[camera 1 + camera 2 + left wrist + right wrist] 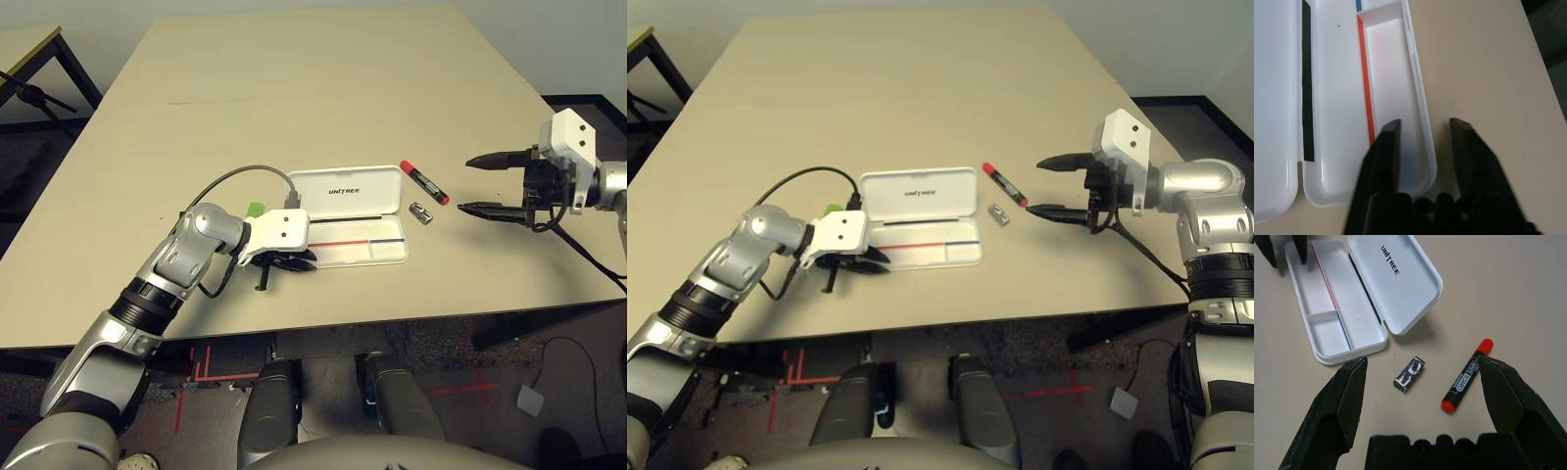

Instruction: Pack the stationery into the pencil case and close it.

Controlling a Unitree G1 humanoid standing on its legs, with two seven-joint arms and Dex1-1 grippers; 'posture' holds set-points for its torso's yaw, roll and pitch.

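White pencil case (353, 220) lying open, red marker (1467, 375) beside it, left end effector (1425, 128) spread astride its wall, right end effector (1422, 377) spread.

The open lid of the white pencil case (1396, 281) carries the word "UNITREE" in dark capitals, printed once near the middle of its inner face; the head views show the same word there. The red marker (1466, 376), lying on the worktop beside the case, has a black label with white print reading "WHITE BOARD" along its barrel; a second, smaller line under it is too fine to read. The small silver-black cylinder (1409, 375) between case and marker bears pale markings that cannot be made out.
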